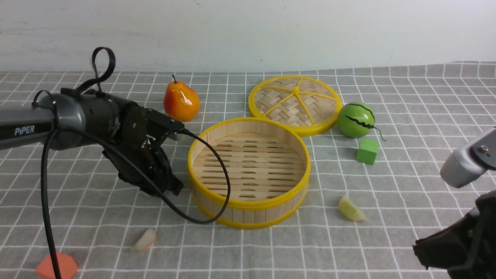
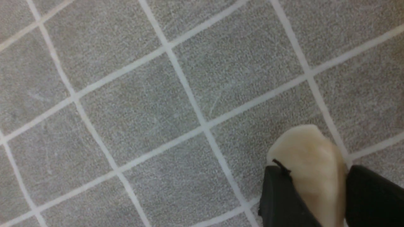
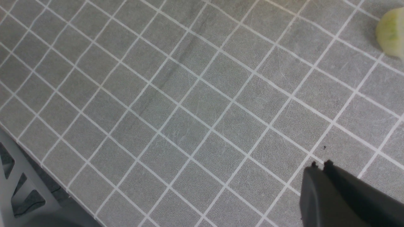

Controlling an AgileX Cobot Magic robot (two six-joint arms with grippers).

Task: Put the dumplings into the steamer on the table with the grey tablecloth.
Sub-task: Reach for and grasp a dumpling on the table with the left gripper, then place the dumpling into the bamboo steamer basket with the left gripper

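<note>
My left fingers (image 2: 282,192) are clamped on a cream dumpling (image 2: 311,157), one dark finger on each side of it. They are low over the grey tablecloth (image 1: 426,100), and I cannot tell whether the piece is touching the cloth. In the front view my left arm (image 1: 77,116) reaches in and bends down just left of the steamer (image 1: 248,203), its black cable (image 1: 217,174) looping across the near yellow rim. The steamer sits mid-table (image 1: 407,240), upright, with its slatted floor in view. A second cream dumpling (image 1: 144,240) lies on the cloth nearer me, left of the steamer and apart from it. A yellow-green dumpling (image 1: 350,209) lies on the cloth to the steamer's right, also apart from it, and it shows at the edge of the right wrist view. My right fingers (image 3: 320,171) are pressed together with nothing between them, over bare cloth and well apart from that dumpling. Behind the steamer the woven lid (image 1: 294,100) lies flat, its rim meeting the steamer's far rim as seen from the front. A pear (image 1: 181,101) stands to the lid's left and a striped green ball (image 1: 355,119) just to its right. A green cube (image 1: 367,151) sits near the ball, and an orange block (image 1: 56,267) is at the front left.
</note>
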